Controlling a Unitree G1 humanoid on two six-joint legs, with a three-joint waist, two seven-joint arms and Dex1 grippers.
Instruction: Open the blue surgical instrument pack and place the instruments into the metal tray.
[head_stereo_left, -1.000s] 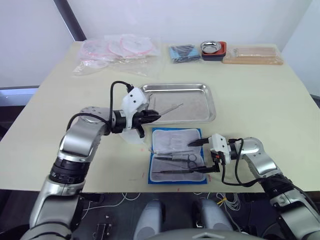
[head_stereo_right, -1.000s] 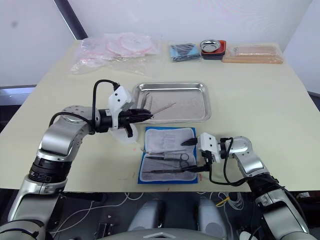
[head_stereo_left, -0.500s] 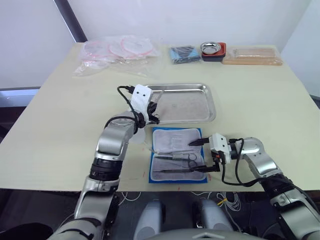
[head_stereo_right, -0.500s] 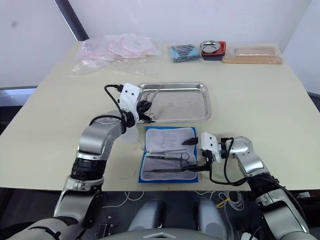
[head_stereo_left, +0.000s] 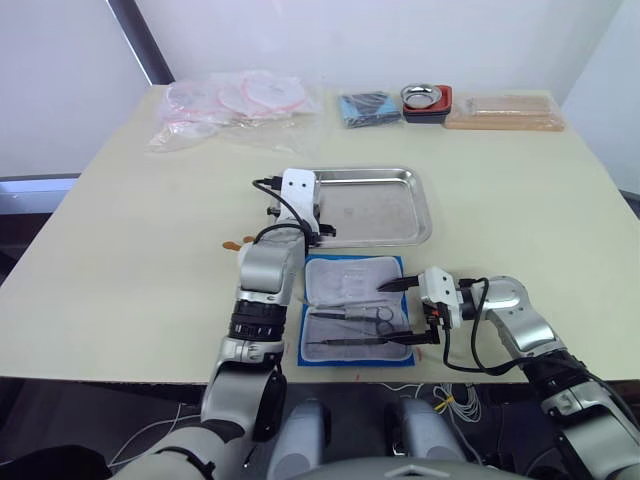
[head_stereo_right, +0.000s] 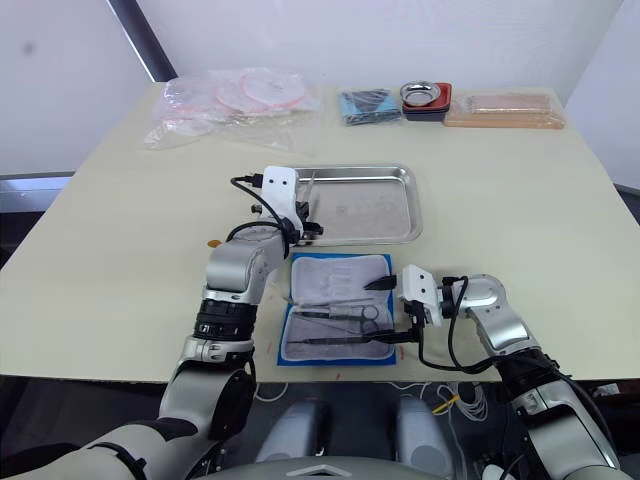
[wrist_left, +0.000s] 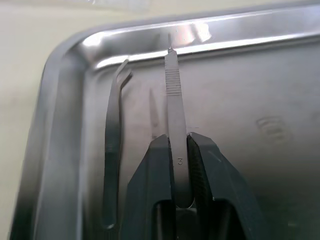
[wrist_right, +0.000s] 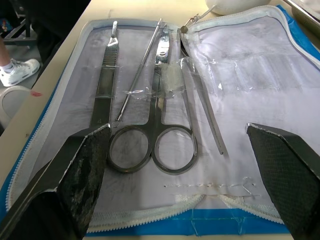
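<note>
Partly hidden or cut off: tray (wrist_left: 60, 100), cut by picture edges; pack (wrist_right: 240, 75), corners out of frame; scissor (wrist_right: 160, 110) blades blurred under clear sleeve.

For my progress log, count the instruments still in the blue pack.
4, side by side in the blue pack's half nearest the robot: a flat handle, a thin probe, ring-handled scissors and a thin rod. The clear sleeves may hide more.
</note>
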